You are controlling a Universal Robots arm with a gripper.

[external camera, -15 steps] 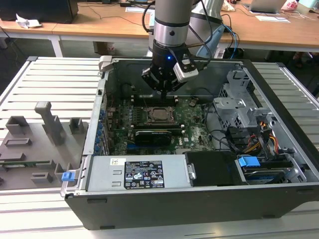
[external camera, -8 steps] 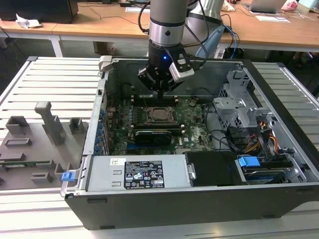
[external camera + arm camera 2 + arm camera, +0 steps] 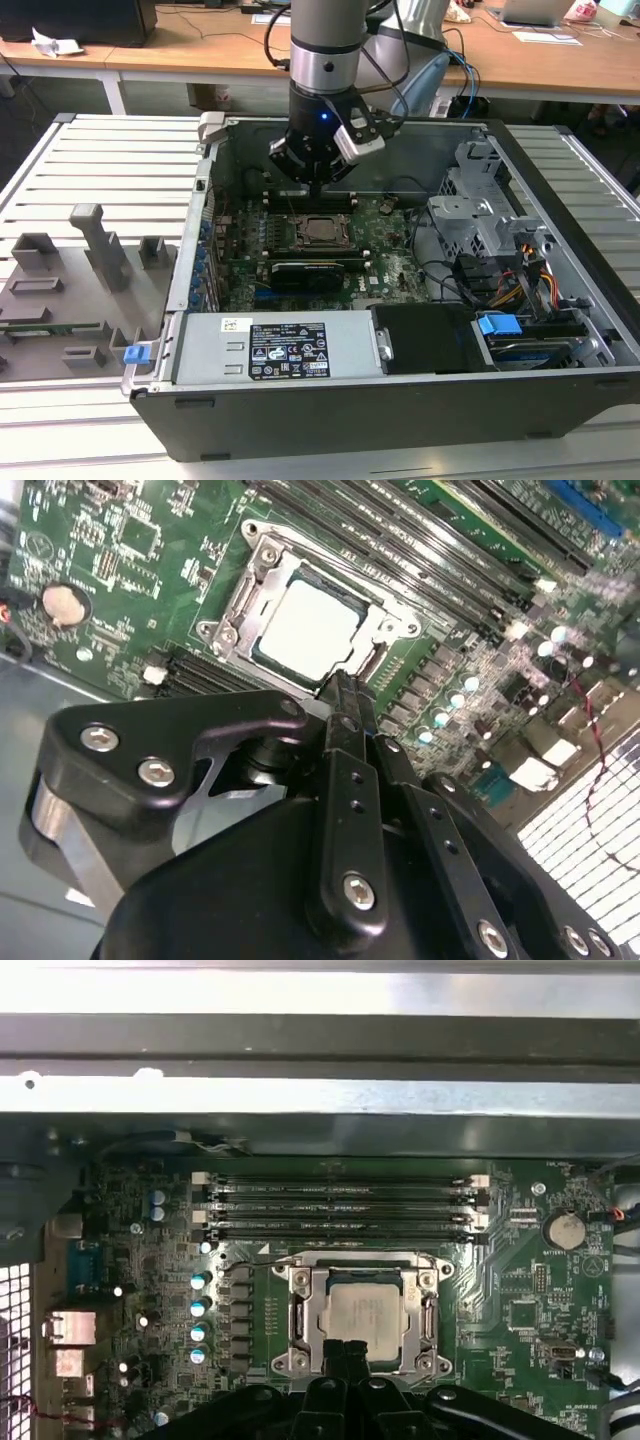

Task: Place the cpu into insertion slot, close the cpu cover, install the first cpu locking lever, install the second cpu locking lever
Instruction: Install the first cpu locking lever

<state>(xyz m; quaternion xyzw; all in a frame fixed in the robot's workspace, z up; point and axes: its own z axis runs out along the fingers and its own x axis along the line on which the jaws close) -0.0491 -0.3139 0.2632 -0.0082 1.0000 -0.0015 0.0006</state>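
Hand: the hand (image 3: 345, 695) hangs inside the open computer case (image 3: 350, 400), its two black fingers (image 3: 350, 780) pressed together with nothing between them; their tips sit just beside one edge of the insertion slot (image 3: 262, 555), and whether they touch it cannot be told
Hand in other views: in the exterior view the hand (image 3: 316, 186) hovers just above the socket area; in the first wrist view its tips (image 3: 346, 1355) meet at the socket's edge
Cpu: the cpu (image 3: 364, 1310) lies flat in the insertion slot (image 3: 300, 1305), its silver-grey top showing, also seen in the second wrist view (image 3: 312, 630) and the exterior view (image 3: 321, 230)
Cpu cover: the cpu cover (image 3: 345, 1261) lies down around the chip, its square window framing the metal top
Motherboard: the green motherboard (image 3: 520, 1290) carries the socket
Memory: four long memory slots (image 3: 340, 1205) run side by side beyond the socket
Far side: the grey case wall (image 3: 320, 1110) stands behind the memory slots
Surface: the case rests on a slatted grey surface (image 3: 110, 160)
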